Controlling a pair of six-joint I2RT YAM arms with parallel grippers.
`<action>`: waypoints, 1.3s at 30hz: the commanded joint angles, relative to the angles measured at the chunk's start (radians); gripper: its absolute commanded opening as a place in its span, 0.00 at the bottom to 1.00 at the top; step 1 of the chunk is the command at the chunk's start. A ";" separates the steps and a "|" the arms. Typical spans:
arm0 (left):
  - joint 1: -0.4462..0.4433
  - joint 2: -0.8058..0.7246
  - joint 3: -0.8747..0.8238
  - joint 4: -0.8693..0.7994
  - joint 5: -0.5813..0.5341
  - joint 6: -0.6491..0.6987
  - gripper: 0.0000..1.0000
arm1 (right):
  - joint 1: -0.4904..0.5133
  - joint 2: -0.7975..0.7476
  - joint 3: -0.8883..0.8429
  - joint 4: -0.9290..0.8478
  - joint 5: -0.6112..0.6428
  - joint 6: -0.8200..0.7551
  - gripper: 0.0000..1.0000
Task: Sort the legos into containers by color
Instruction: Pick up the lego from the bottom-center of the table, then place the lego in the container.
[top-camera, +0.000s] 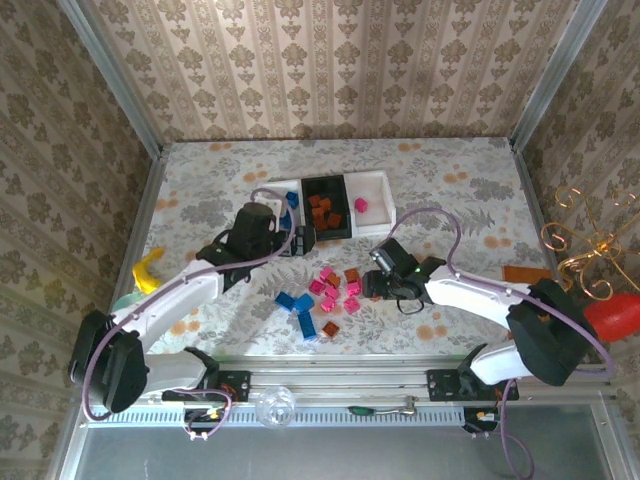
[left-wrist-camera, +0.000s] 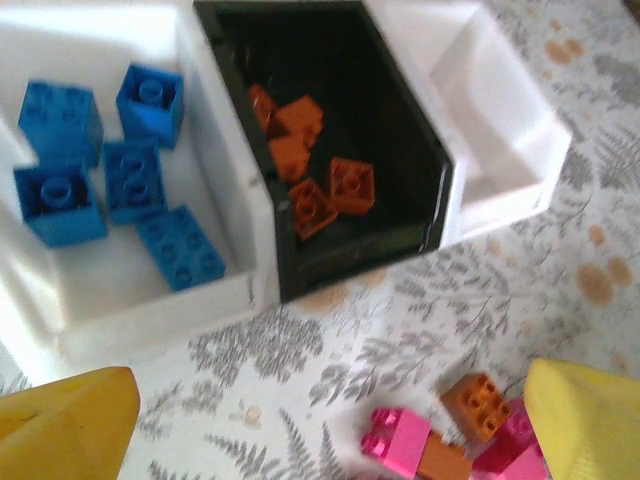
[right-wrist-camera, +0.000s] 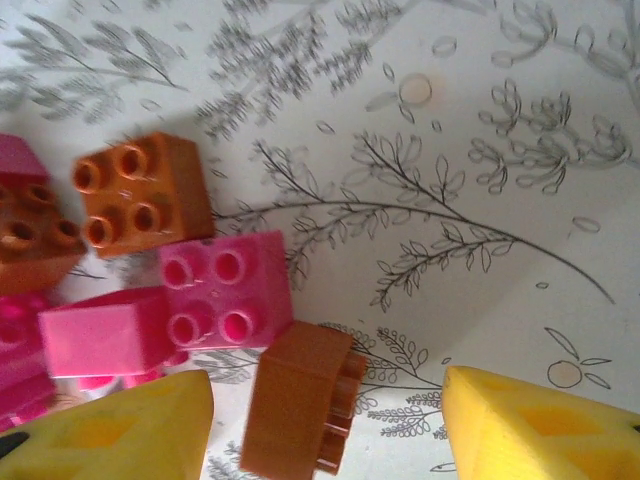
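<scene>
On the left of the overhead view my left gripper (left-wrist-camera: 330, 430) hangs with its fingers spread wide and nothing between them, just below the containers (left-wrist-camera: 225, 290). Blue legos (left-wrist-camera: 130, 180) lie in the left white tray and orange-brown legos (left-wrist-camera: 320, 180) in the black middle one. Right of centre, my right gripper (right-wrist-camera: 325, 400) stands apart astride an orange-brown brick (right-wrist-camera: 295, 400) lying on its side, unclamped, with a pink brick (right-wrist-camera: 225, 290) touching it.

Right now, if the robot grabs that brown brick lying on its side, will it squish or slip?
Probably no squish: the brown brick looks like hard plastic. Its glossy sides might slip a little. Flat faces mean it likely won't roll.
</scene>
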 joint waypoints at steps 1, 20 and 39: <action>-0.004 -0.044 -0.040 0.013 -0.024 -0.034 1.00 | 0.006 0.037 -0.011 0.016 -0.029 0.034 0.62; -0.003 -0.201 -0.235 -0.050 -0.078 -0.080 1.00 | 0.004 -0.134 0.111 -0.071 0.041 -0.111 0.24; -0.004 -0.396 -0.365 -0.164 -0.096 -0.160 1.00 | -0.045 0.601 0.948 -0.016 0.085 -0.204 0.26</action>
